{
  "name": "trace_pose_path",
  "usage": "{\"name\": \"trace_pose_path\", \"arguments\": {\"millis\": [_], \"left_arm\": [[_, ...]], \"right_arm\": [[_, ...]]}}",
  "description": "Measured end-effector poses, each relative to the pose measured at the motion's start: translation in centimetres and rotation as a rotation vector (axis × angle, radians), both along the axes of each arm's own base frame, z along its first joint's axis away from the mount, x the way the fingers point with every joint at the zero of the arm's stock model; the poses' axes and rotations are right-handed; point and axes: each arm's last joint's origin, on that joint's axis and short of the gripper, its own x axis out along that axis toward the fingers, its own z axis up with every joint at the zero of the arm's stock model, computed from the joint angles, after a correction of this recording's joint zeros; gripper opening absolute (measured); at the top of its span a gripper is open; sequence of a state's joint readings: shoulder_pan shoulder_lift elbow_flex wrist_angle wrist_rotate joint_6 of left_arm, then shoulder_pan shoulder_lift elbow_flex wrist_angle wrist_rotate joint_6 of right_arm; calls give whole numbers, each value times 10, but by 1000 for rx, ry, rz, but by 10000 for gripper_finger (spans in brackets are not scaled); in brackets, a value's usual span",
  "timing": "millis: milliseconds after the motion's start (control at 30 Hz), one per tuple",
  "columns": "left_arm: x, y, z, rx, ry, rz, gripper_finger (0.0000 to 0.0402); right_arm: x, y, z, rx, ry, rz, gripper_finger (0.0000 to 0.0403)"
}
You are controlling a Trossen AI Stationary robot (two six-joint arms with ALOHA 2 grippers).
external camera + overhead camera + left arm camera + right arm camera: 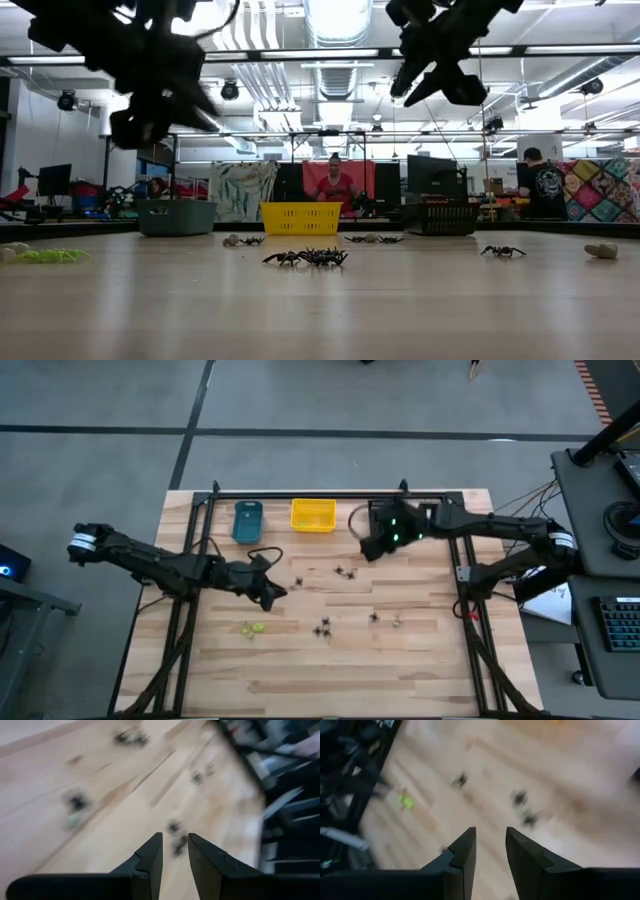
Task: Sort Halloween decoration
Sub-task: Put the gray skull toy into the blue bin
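The Halloween decoration lies scattered on the wooden table: black spiders (298, 582) (343, 571) (322, 628) (374, 617), a pale one (397, 622) and a yellow-green one (250, 627). My left gripper (270, 592) hovers open above the table's left middle, a black spider (175, 827) on the table beyond its fingertips. My right gripper (370, 548) hangs open, high over the far right, near the black bin (372, 520). Nothing is between either pair of fingers (152, 852) (465, 845).
A teal bin (247, 520), a yellow bin (313, 515) and the black bin stand in a row along the far edge. A black frame (190, 600) runs along the table's left, right and far sides. People stand in the room beyond (335, 180).
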State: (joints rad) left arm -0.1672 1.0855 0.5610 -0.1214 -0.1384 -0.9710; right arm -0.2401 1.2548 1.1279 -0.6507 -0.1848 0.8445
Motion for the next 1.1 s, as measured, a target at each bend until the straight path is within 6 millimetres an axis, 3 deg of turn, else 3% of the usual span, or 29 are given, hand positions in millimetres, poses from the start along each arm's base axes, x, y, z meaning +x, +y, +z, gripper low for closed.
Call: {"name": "trace_pose_path", "arguments": {"millis": [200,367,500,600,833,1100], "left_arm": [[-3,0,-11,4,106,-16,75],[1,-2,-12,66,90,-91,75],[2,-6,-10,197,53,-349,75],[2,-6,-10,275,44,-415,80],[3,-5,-10,407,37,-469,119],[3,-1,-9,579,54,-454,188]], "right_arm": [[7,34,-19,109,84,14,92],[-2,56,-26,141,210,121,87],[-12,74,-28,2,259,389,86],[-16,86,-32,-154,272,560,86],[-24,99,-51,-366,303,671,84],[-44,95,-76,-462,195,623,84]]}}
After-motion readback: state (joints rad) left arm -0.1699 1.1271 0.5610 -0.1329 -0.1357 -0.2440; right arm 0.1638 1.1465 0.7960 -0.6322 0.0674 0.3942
